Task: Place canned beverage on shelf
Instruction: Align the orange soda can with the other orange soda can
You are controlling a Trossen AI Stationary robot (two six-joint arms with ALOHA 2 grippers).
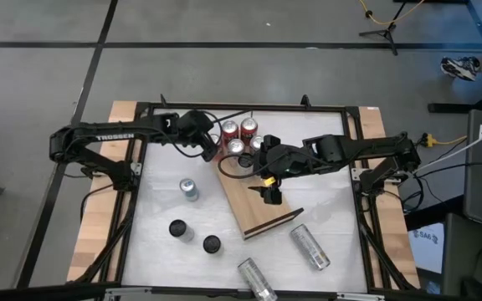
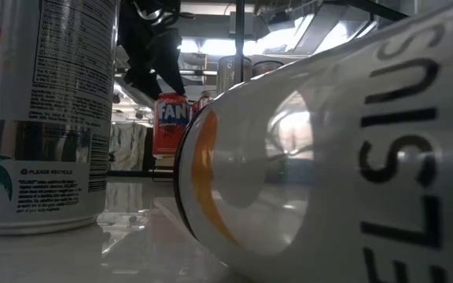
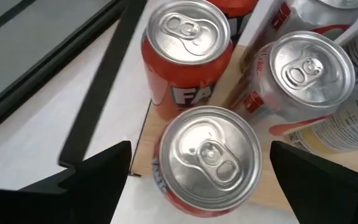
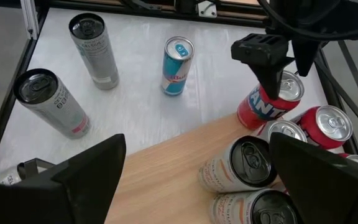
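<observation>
The shelf [image 1: 258,205], a light wooden board, lies slanted mid-table. Several cans cluster at its far end. An orange-red Fanta can [image 3: 207,158] stands upright there, beside a second Fanta can [image 3: 188,43] and a red-and-white can [image 3: 309,74]. My left gripper [image 1: 216,149] is open just above the near Fanta can, one finger [image 3: 98,180] on each side of its top, touching nothing. My right gripper [image 1: 268,194] hangs open over the board's middle [image 4: 166,174] with nothing between its fingers. The right wrist view shows the left gripper's finger [image 4: 269,59] over the Fanta can [image 4: 269,106].
Two pale cans [image 4: 241,163] stand on the board by the cluster. A blue can [image 1: 189,189] and two dark-topped cans [image 1: 177,228] stand on the white tabletop at the left. Two silver cans [image 1: 310,247] lie near the front edge. A black frame [image 1: 141,109] rims the table.
</observation>
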